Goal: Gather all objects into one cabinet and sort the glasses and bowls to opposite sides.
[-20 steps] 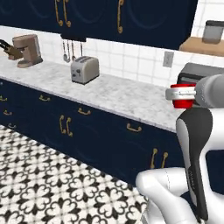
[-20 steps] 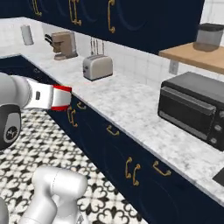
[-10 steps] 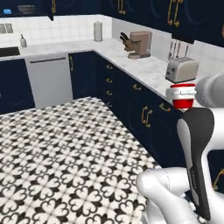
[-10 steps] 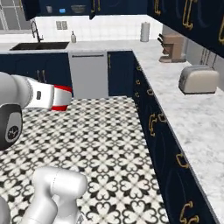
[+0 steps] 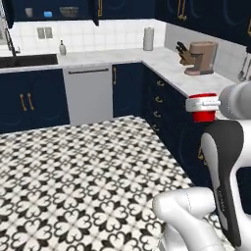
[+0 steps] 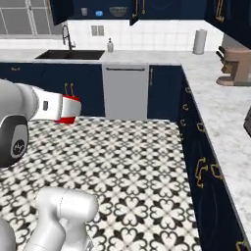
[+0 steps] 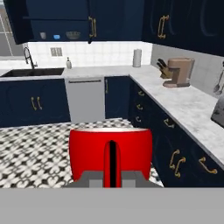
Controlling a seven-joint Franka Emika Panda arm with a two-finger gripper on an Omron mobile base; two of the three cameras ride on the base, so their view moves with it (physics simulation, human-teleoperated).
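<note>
Since the earlier frames our base has swung round: the toaster and coffee machine stretch of table has slid off to the right, and the sink wall now lies ahead, so the whole view has changed while the things themselves stayed put. Our end effector [image 7: 111, 175] stays clenched on the red cup [image 7: 110, 153], carried upright at chest height over the patterned floor [image 5: 73, 171].

The relation that matters now: the open cabinet [image 7: 57, 19] sits high on the far wall, above and to the left of the cup as the hand view shows it, well apart from us. On its shelf we make out the beige-grey cup [image 5: 29, 12], the blue mug [image 5: 47, 14] just beside it, and the dark bowl [image 5: 68, 11] further right. We judge the red cup belongs at the left end with the other glass, away from the bowl, so we need to drive closer, then raise and reach forward-left.
</note>
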